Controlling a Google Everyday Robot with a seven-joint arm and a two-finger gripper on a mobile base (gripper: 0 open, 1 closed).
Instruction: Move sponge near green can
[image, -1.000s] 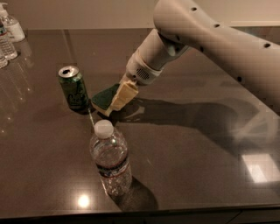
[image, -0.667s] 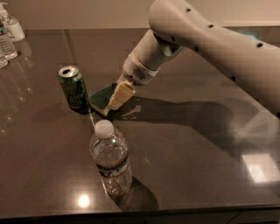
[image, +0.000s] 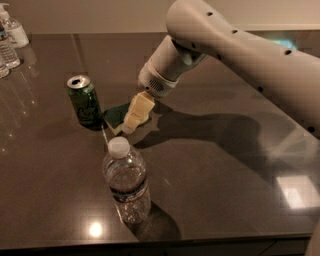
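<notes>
The claw (image: 133, 118) sits low over the dark surface (image: 220, 170), a little left of the middle of the view. Its pale cream tip slants down and to the left from the white wrist of the arm (image: 240, 55). We see the claw from one side only, so we cannot tell whether it is apart, together or clamped on anything.

The sponge (image: 114, 116) lies right at the claw's tip, on its left side. The claw overlaps the sponge's right end and hides that part from us. We can make out the dark green top and a pale strip along the near edge. Whether the sponge rests flat on the surface or is lifted slightly, we cannot say.

The green can (image: 84, 101) stands upright just left of the sponge, its silver top facing up. The sponge therefore sits between the can and the claw, very close to the can. We cannot tell whether sponge and can touch.

A clear water bottle (image: 126, 184) with a white cap stands upright nearer to us, in front of the sponge and apart from it. The arm's shadow falls across the surface to the right of the claw. At the far left corner stand a few more clear bottles (image: 10, 40), well apart from the can.
</notes>
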